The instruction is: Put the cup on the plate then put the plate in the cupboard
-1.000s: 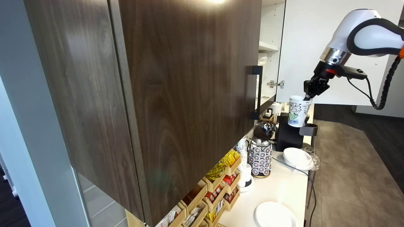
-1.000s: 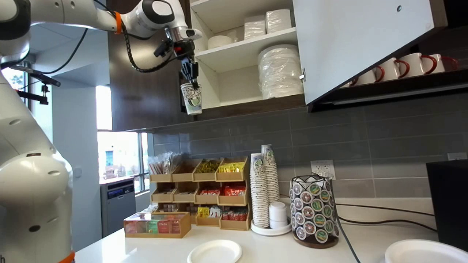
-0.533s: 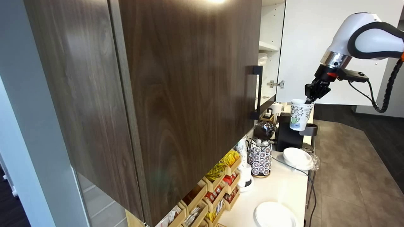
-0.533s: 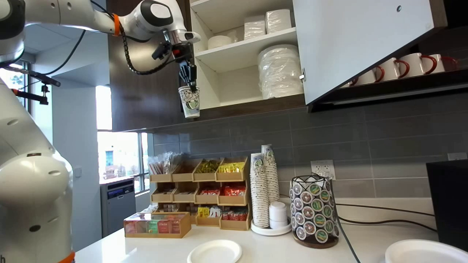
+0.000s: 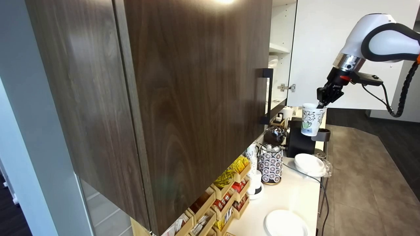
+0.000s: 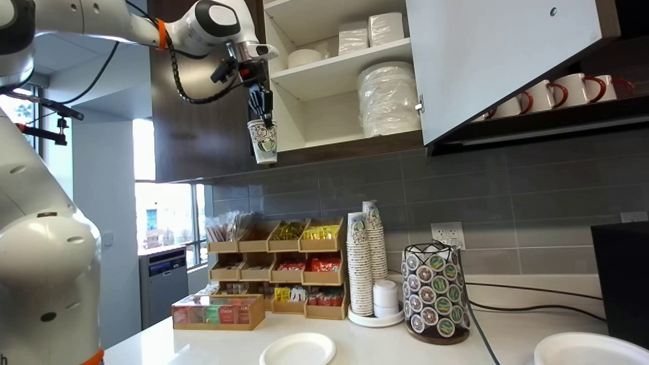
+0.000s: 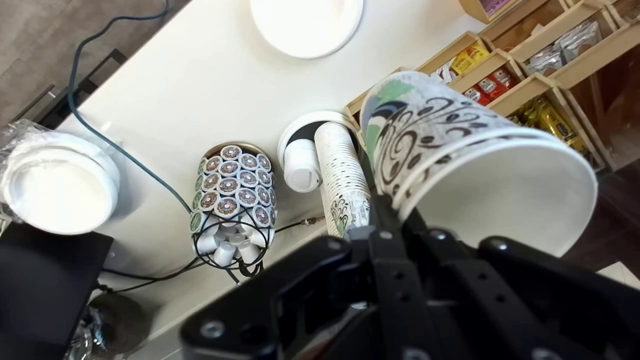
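Note:
My gripper (image 7: 399,216) is shut on the rim of the cup (image 7: 435,125), a white paper cup with a dark swirl print. One finger is inside the cup and the other outside; its rim shows a double edge. In both exterior views the cup (image 5: 310,123) hangs mouth up, slightly tilted, high above the counter and in front of the cupboard (image 6: 324,119), below my gripper (image 6: 268,123). The cupboard's pale door (image 6: 507,45) stands wide. A round white plate (image 6: 297,350) lies flat on the counter, well below the cup, with nothing on it.
A wrapped stack of plates (image 6: 390,101) fills the right of the cupboard's lower shelf. On the counter stand stacked paper cups (image 6: 360,274), a coffee-pod holder (image 6: 436,294), a packet rack (image 6: 284,261) and more white plates (image 7: 57,187). A dark brown cabinet (image 5: 203,98) adjoins.
Between one second and half a second ago, my gripper and the cup came down slightly. Since then nothing has visibly moved.

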`<state>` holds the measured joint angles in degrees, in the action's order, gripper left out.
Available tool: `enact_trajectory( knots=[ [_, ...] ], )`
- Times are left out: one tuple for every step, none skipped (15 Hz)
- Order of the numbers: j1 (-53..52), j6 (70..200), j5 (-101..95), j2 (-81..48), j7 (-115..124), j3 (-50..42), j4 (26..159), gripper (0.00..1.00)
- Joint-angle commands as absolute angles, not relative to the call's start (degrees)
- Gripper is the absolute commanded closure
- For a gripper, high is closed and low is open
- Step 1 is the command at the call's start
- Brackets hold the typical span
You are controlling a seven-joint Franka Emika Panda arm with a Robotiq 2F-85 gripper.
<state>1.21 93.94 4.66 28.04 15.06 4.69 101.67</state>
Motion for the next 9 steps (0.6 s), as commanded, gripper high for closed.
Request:
enact_trajectory(
  knots=[
    [0.91, 96.03, 4.45, 27.59, 14.69, 4.84, 108.39, 0.99],
    [0.75, 96.82, 4.71, 27.51, 14.24, 4.71, 110.98, 0.99],
    [0.60, 98.41, 4.81, 27.24, 13.47, 4.52, 113.48, 0.99],
    [0.30, 100.25, 5.21, 26.74, 12.32, 4.23, 115.74, 0.99],
    [-0.05, 102.23, 5.87, 26.15, 11.12, 3.92, 118.05, 0.99],
    [-0.36, 104.28, 6.39, 25.35, 10.02, 3.69, 120.17, 0.99],
    [-0.65, 106.72, 7.05, 24.17, 8.90, 3.46, 121.87, 0.99],
    [-0.90, 109.26, 7.76, 23.11, 7.59, 3.19, 123.65, 0.99],
    [-1.20, 111.90, 8.61, 22.05, 6.14, 2.90, 125.24, 0.99]
  ],
)
